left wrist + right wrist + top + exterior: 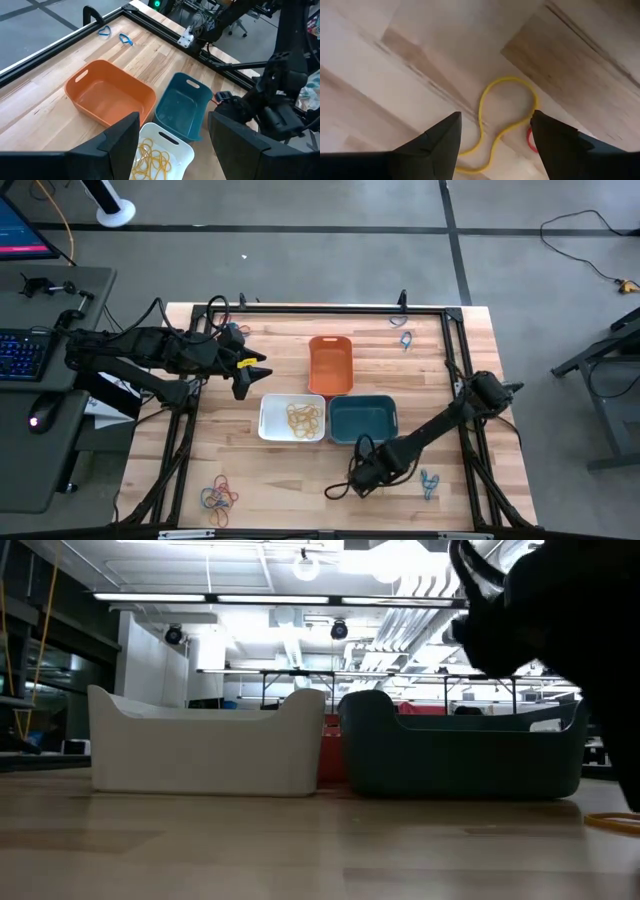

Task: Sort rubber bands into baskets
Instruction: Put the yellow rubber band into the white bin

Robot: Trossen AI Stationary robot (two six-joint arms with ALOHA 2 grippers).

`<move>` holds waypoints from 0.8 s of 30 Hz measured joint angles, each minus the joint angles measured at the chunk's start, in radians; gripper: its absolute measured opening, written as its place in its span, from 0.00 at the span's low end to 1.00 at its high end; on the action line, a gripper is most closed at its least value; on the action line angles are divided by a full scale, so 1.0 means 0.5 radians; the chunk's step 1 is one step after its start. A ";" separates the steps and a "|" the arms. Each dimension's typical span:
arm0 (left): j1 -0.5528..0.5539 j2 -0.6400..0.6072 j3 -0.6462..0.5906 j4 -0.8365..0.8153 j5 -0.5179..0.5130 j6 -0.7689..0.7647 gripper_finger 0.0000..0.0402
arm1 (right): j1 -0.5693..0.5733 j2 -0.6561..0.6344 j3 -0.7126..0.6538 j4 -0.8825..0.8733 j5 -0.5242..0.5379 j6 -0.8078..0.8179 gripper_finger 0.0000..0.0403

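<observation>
Three baskets stand mid-table: orange, white and teal. Several yellow rubber bands lie in the white basket. My right gripper is open, low over the table near the front edge. Its fingers stand on either side of a yellow rubber band that lies flat on the wood, with a red band beside one finger. My left gripper is open and empty, held above the table left of the baskets, looking over them.
A pile of mixed-colour bands lies at the near left. Blue bands lie at the near right and near the far edge. A black frame borders the table. A desk with a keyboard stands to the left.
</observation>
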 joint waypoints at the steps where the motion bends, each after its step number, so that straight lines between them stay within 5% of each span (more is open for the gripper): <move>1: 0.000 0.000 0.000 0.000 0.000 0.000 0.57 | -0.007 0.013 0.001 0.002 0.001 0.001 0.57; 14: 0.000 0.000 0.000 0.000 0.000 -0.001 0.57 | -0.021 0.084 0.010 -0.020 0.035 0.040 0.55; 17: 0.000 0.000 0.000 0.000 0.000 -0.002 0.57 | -0.021 0.103 0.010 -0.038 0.034 -0.001 0.44; 22: 0.000 0.000 0.000 0.000 0.000 -0.002 0.57 | -0.021 0.145 0.009 -0.044 0.014 -0.098 0.09; 24: 0.000 0.000 0.000 0.000 0.000 -0.002 0.57 | -0.021 0.144 0.009 -0.038 0.017 -0.139 0.03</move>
